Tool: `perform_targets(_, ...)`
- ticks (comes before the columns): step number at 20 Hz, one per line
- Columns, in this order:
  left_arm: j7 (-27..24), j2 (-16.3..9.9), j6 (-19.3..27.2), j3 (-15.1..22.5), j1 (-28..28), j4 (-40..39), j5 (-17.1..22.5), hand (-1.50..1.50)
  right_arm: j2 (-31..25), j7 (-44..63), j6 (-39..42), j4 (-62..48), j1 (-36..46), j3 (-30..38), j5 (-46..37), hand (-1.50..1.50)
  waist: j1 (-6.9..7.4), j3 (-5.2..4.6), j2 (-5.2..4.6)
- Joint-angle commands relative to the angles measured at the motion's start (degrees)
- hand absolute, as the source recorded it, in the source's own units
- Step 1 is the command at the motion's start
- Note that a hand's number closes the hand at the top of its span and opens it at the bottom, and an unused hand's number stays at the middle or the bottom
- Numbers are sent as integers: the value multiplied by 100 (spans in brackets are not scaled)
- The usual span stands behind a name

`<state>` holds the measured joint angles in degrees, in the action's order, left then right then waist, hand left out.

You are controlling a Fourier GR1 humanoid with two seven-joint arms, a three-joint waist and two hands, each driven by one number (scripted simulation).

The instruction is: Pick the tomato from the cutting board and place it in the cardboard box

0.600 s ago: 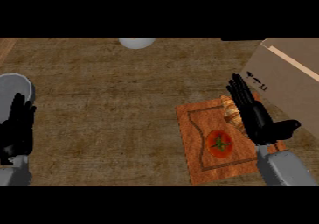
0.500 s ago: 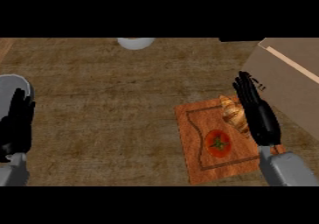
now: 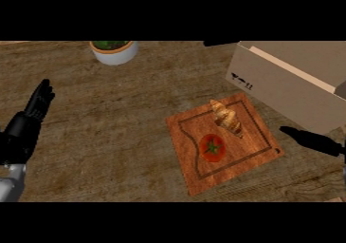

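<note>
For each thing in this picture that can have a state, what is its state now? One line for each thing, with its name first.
tomato: lying on the cutting board, not held.
croissant: lying on the board, beside the tomato.
cutting board: flat on the counter, next to the box.
cardboard box: open at the top, standing flat on the counter.
potted plant: upright at the far edge.
left hand: open, resting, holding nothing.
right hand: open, at the board's right, touching nothing.

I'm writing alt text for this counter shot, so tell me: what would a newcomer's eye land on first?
The red tomato stands out first, lying on the wooden cutting board right of centre, with a croissant just behind it on the same board. Next comes the large cardboard box at the upper right, beside the board. A robot hand shows at each side edge, the left and the right, neither touching anything.
</note>
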<state>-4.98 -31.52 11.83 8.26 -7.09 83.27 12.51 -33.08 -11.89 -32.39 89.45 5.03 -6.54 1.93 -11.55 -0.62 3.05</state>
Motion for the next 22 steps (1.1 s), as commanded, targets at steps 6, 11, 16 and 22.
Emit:
perform_targets(6, -203, -236, -508, 421, 68, 509, -230, 0, -1100, 832, -985, 1636, -1775, -494, -2247, -150, 354, -18, -106)
perform_targets(11, -230, -171, -548, 533, -47, 611, -305, 0, -1603, 2215, -577, 2145, -2555, -690, -3295, -150, 534, -36, -208)
perform_targets(16, -185, -124, -664, 643, -111, 722, -284, 0, -1809, 3615, 349, 2679, -2922, -1187, -4194, -150, 794, -37, -270)
perform_targets(22, -50, 59, -661, 799, -446, 690, -369, 0, -1926, 5584, 1788, 3676, -2618, -1475, -4990, -150, 997, -33, -330)
